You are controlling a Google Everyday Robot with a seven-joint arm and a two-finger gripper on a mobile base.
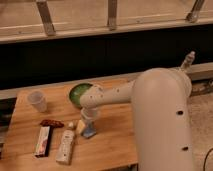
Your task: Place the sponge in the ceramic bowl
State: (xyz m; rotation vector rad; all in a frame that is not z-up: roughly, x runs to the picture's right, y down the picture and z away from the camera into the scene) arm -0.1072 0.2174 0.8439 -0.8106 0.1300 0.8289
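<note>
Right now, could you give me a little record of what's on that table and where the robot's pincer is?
table: wooden
pincer: down low, right at the sponge
sponge: light blue, on the table, not in the bowl
green bowl: behind the sponge, partly hidden by the arm
clear cup: upright, left of the bowl
white bottle: lying down, left of the sponge
red-and-white box: flat, beside the bottle

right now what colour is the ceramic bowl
The ceramic bowl is green, camera view; the gripper is down at the sponge.
</note>
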